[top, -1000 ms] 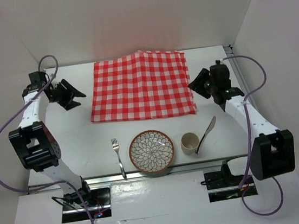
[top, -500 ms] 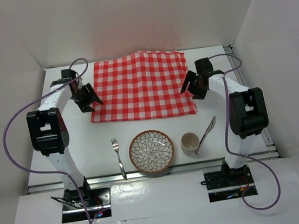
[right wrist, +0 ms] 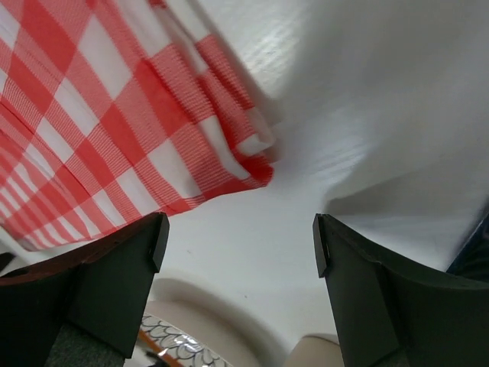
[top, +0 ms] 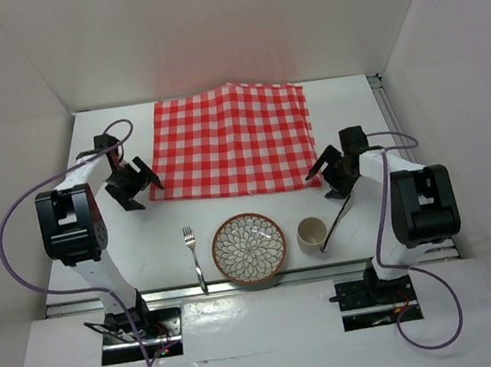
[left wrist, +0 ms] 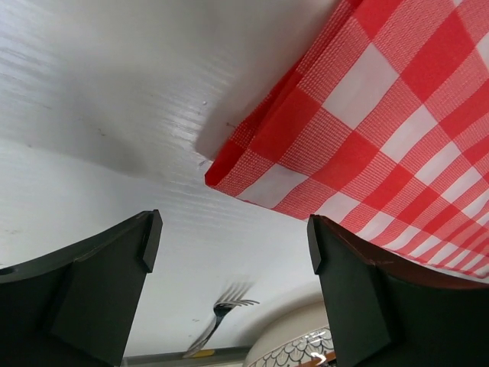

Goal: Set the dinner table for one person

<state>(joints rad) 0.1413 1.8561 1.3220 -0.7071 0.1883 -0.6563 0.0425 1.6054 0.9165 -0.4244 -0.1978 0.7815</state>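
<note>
- While both arms reach low over the dinner table (top: 145, 240), its white top carries everything, with the red-checked cloth (top: 233, 140) spread across the far middle.
- Left gripper (left wrist: 233, 229) hangs just off the cloth's near left corner, jaws spread wide over bare tabletop.
- Right gripper (right wrist: 238, 225) hangs just off the near right corner, jaws equally wide.
- Along the near edge lie a fork (top: 194, 257), a patterned plate (top: 249, 248), a cup (top: 311, 233) and a knife (top: 339, 217), whose far end lies just beside the right gripper.
</note>
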